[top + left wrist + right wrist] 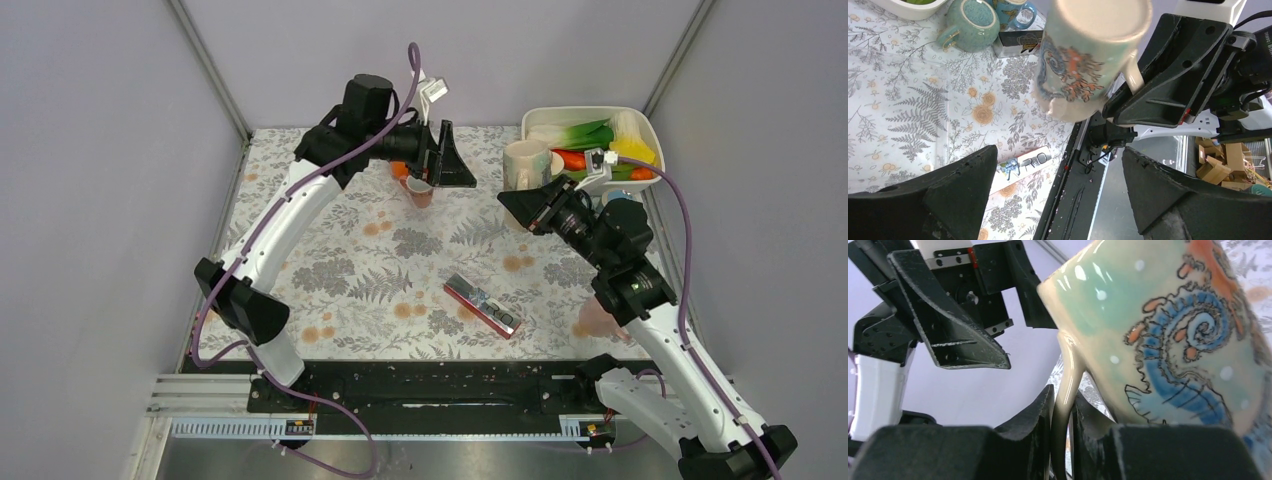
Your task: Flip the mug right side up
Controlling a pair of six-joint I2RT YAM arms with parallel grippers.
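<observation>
Claws first: my right claw (pixel 1063 415) is pinched tight on the handle of the mug (pixel 1173 335), one finger either side of that thin glazed loop, and nothing else is holding it. My left claw (pixel 1058 151) is spread wide with nothing in it, pointed at the mug from across the counter (pixel 330 250). The mug is up in the air over the far right of the counter, just beside the white bin (pixel 585 109) of veg, tipped at an angle. From the left wrist view the flat end looks like it faces up and the mouth down, so I'd say the flip isn't done yet.

How I'd do it: roll the right wrist slowly, because a handle grip lets a heavy body swing around the pinch, and glaze is slippery. Keep the squeeze on the whole way round. Swing toward the open middle, away from the bin and from the little orange cup (pixel 420 192) under my left arm. Left claw could move in as a stop if the mug starts to droop. Only lower once the mouth faces up, set the base flat, then let go
</observation>
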